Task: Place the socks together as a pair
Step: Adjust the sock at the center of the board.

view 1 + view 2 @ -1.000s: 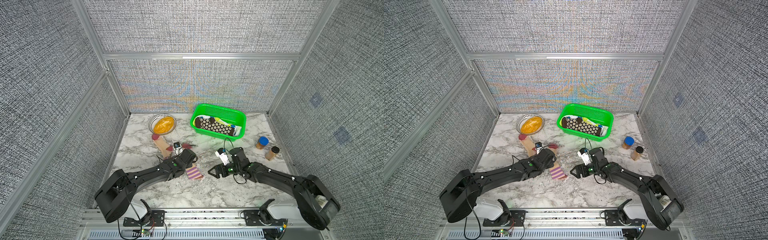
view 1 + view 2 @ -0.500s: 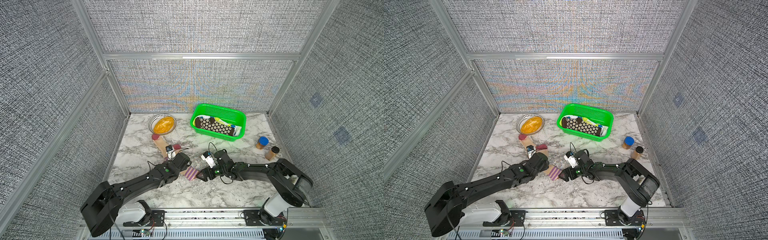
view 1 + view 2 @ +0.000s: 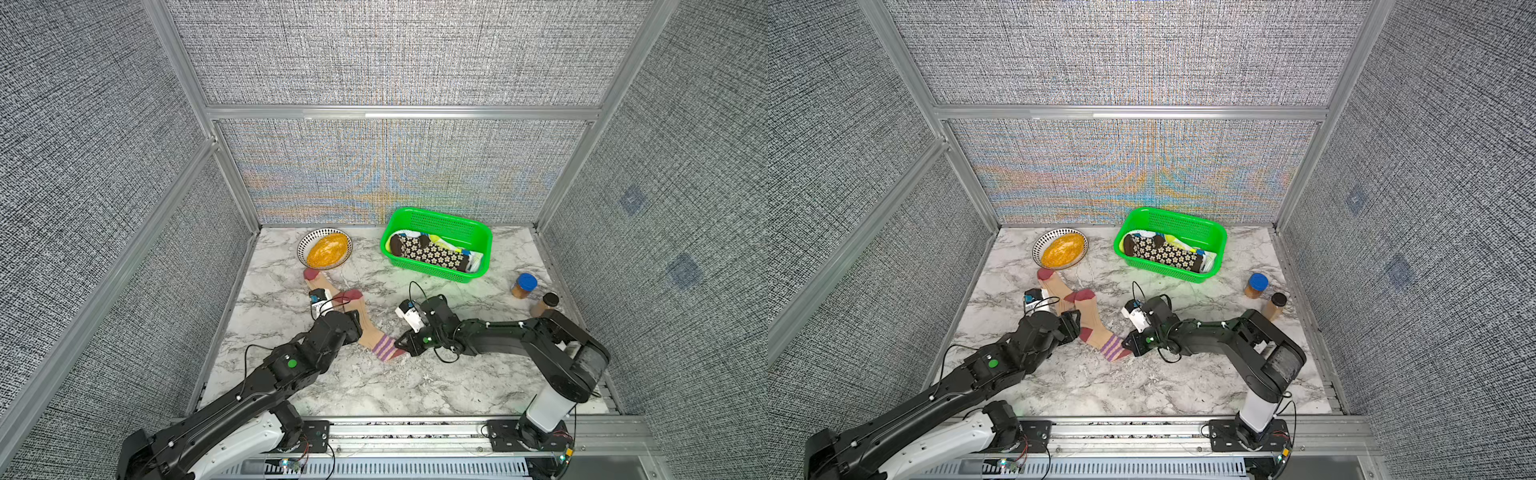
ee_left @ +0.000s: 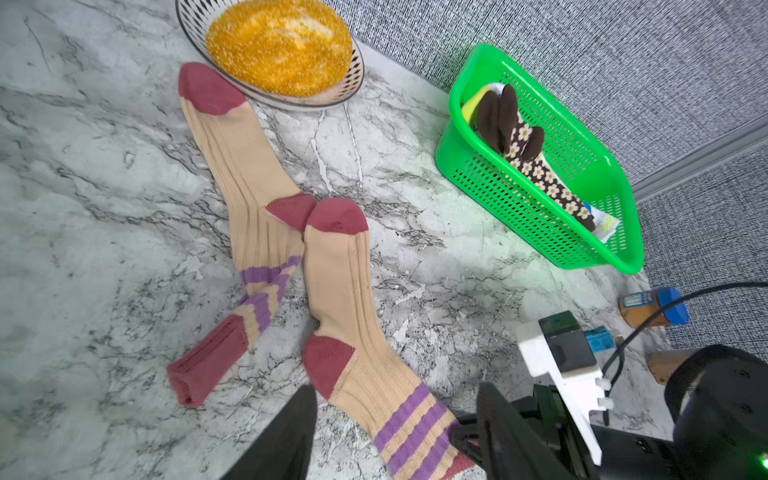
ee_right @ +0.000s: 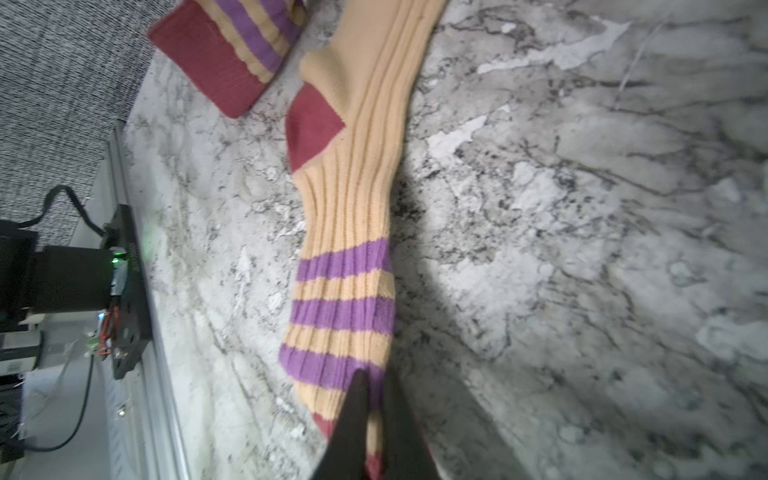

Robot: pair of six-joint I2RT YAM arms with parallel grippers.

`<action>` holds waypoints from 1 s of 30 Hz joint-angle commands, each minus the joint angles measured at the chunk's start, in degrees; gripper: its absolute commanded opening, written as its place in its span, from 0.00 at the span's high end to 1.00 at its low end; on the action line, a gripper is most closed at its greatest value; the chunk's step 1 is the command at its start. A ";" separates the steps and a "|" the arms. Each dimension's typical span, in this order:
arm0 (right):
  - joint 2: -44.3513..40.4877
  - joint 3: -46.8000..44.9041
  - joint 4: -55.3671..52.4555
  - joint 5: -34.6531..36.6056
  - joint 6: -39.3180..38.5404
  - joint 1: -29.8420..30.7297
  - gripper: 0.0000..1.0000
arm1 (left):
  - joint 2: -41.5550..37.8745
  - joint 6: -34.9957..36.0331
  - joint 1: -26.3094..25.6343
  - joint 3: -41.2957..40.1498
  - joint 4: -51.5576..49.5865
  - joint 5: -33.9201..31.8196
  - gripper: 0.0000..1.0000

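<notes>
Front of desk (image 3: pixel 415 386) open; green basket (image 3: pixel 440 216) well clear at rear. Striped sock (image 4: pixel 345 291) lies flat mid-desk, second sock (image 4: pixel 245 174) touching it. Right gripper (image 5: pixel 372 386) fingers, spread a moment ago, now pinch its cuff. Left gripper (image 4: pixel 397 395) fingers spread above its leg. Cuff edge hidden behind right fingers.

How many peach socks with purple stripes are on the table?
2. One peach striped sock lies bent beside the patterned bowl; the second sock lies alongside, its cuff pinched by the right end effector. The green plastic basket might hide more.
</notes>
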 commanded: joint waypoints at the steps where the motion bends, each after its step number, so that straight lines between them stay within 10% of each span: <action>1: -2.85 0.26 -3.94 -2.99 -1.77 -0.08 1.00 | -3.55 3.20 -0.03 -0.77 -1.76 -1.67 0.36; 15: -9.85 20.97 -36.19 21.47 -18.27 -8.24 1.00 | -6.71 9.60 -0.03 0.59 -2.88 0.96 0.37; 30: 2.04 50.53 -42.12 26.91 -31.70 1.39 1.00 | -18.13 11.26 -0.01 1.61 -10.85 -6.20 0.37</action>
